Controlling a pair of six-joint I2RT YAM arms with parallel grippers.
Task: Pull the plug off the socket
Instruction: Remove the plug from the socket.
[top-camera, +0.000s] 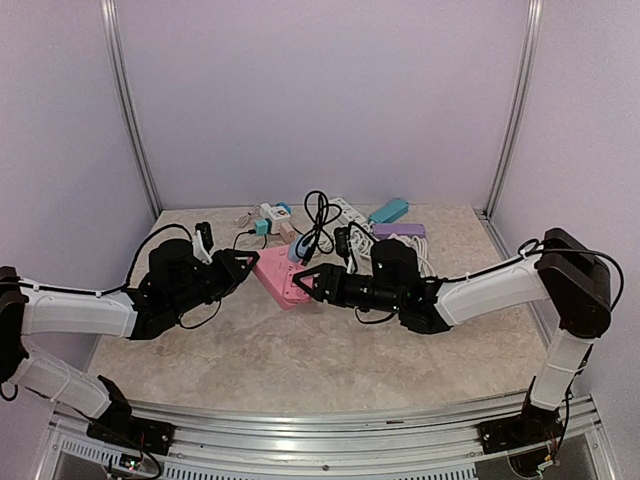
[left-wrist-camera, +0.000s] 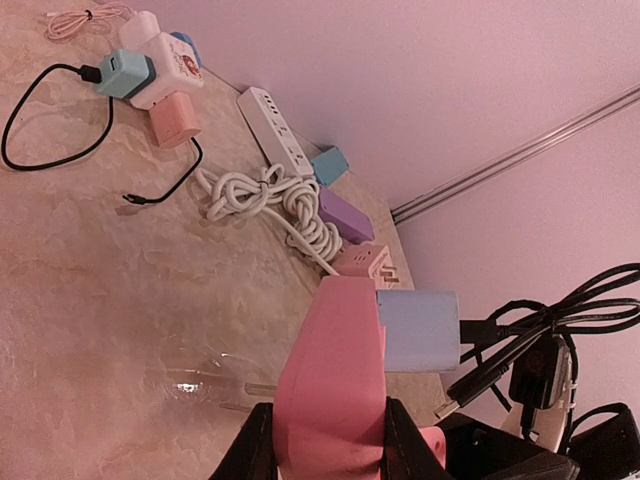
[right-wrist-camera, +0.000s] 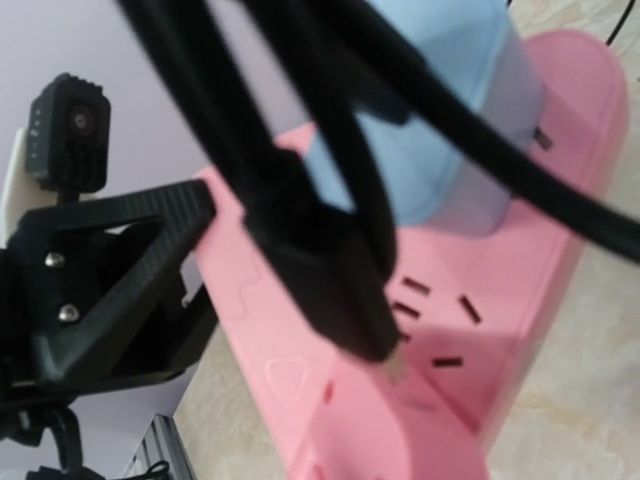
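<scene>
The pink plastic power strip (top-camera: 278, 277) lies at the centre of the top view. The left end effector (top-camera: 243, 268) is closed on its left end. In the left wrist view the black fingers (left-wrist-camera: 250, 452) press both long sides of the smooth, round-edged body at the bottom of the frame.

The pale blue block-shaped plug (top-camera: 298, 250) is seated in the strip's slotted face, toward the end away from that grip. It is matte, with softly rounded corners. Glossy black cables (right-wrist-camera: 300, 150) drape across it in the right wrist view, and one ends in a small metal connector hanging just over the pink face.

The right end effector (top-camera: 303, 283) sits just beside the strip's right edge, directly below the plug in the top view. Its jaws are open, but I cannot tell whether they touch anything.

The beige marbled bench (top-camera: 300, 370) runs wide from the strip down to the ribbed metal rail (top-camera: 320, 420) at the bottom of the frame. Along the upper edge, close to the pale lilac back wall (top-camera: 320, 100), several things crowd together:
- a white power strip (top-camera: 347, 207)
- a teal block (top-camera: 388, 210)
- a lilac bar (top-camera: 398, 230)
- a knotted white cord (left-wrist-camera: 260, 195)
</scene>
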